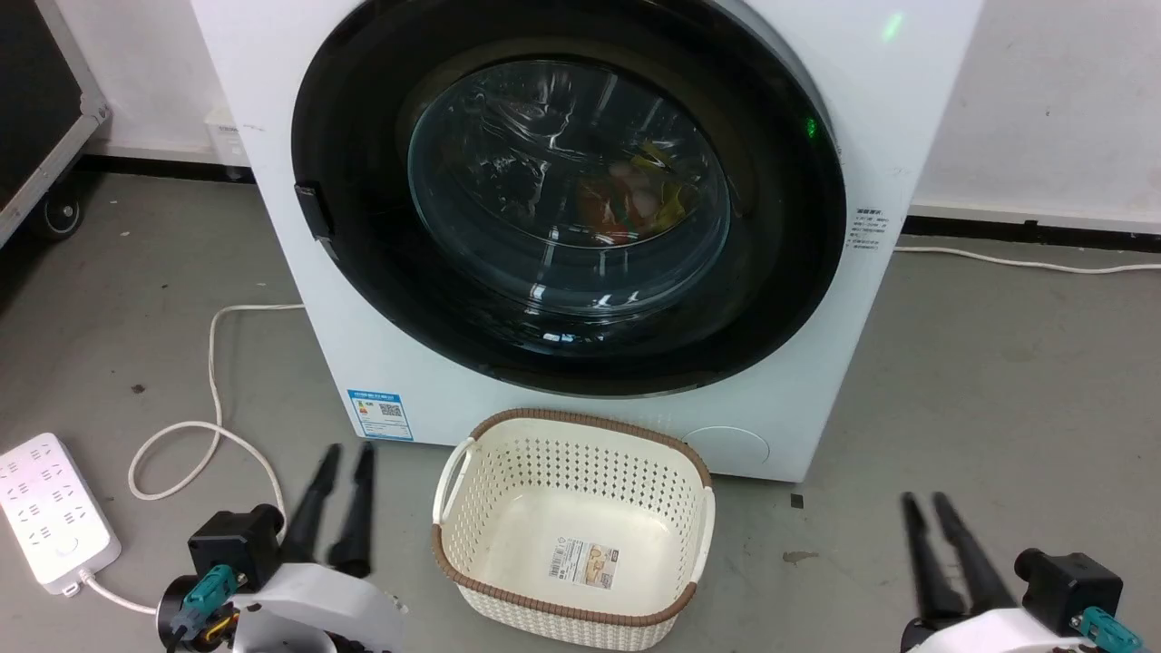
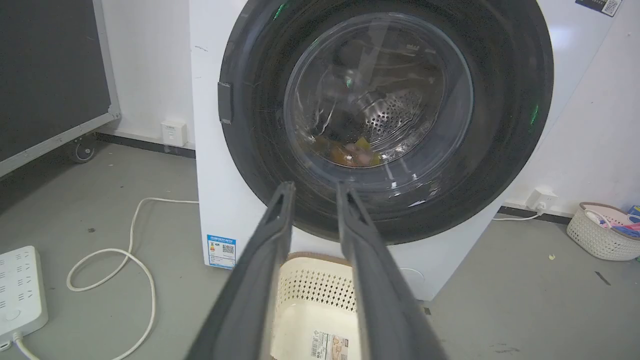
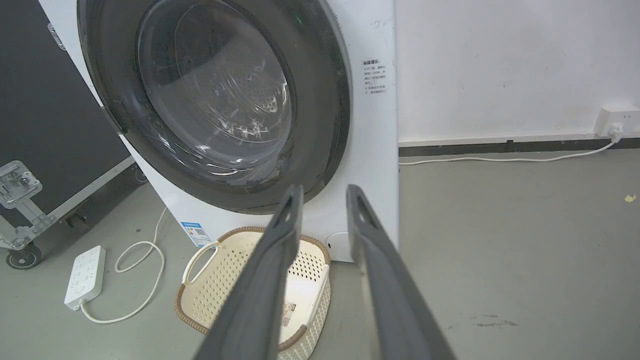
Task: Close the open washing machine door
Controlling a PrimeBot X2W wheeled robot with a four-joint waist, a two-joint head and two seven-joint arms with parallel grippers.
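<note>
The white washing machine [image 1: 272, 109] stands straight ahead against the wall. Its round black-rimmed washing machine door [image 1: 780, 272] lies flat against the front, with the latch tab at its left rim. Through the glass bowl I see coloured laundry inside the steel drum. My left gripper [image 1: 348, 448] hovers low at the lower left, open and holding nothing, pointing at the machine [image 2: 210, 150] and the door [image 2: 250, 150]. My right gripper [image 1: 922, 497] sits at the lower right, open and holding nothing, well short of the machine [image 3: 370, 150] and the door [image 3: 320, 125].
A cream perforated basket [image 1: 472, 544] sits on the floor against the machine's front, between my arms. A white power strip [image 1: 50, 512] and a looping cable [image 1: 213, 363] lie at the left. A black wheeled case [image 1: 45, 109] stands far left. Another basket [image 2: 600, 235] is at the right wall.
</note>
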